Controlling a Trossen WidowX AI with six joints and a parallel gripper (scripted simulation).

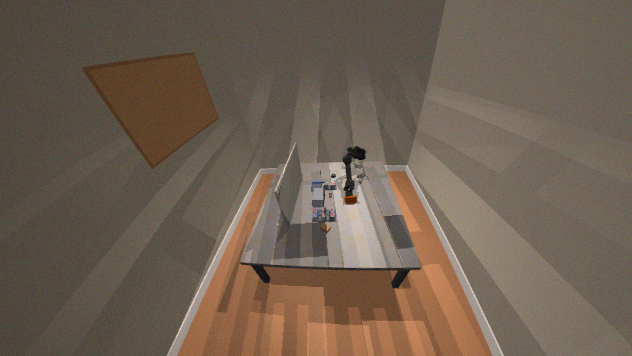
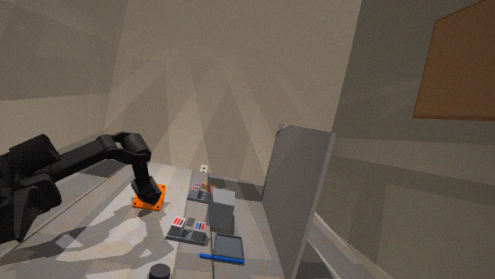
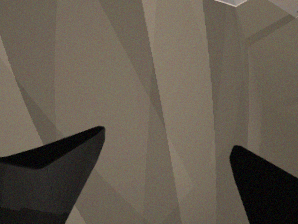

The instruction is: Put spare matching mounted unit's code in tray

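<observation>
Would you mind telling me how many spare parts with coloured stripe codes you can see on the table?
2 clearly: a red-striped spare and a blue-striped spare, side by side on the near rack. The far rack holds more small coded pieces, too blurred to count.

Spares (image 2: 187, 228) between tray (image 2: 228, 247) and arm (image 2: 117, 149)

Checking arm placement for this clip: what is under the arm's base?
An orange square plate lies flat on the table under the base; dark corner dots show. Its middle is covered by the arm. The end effector is open and holds nothing.
</observation>
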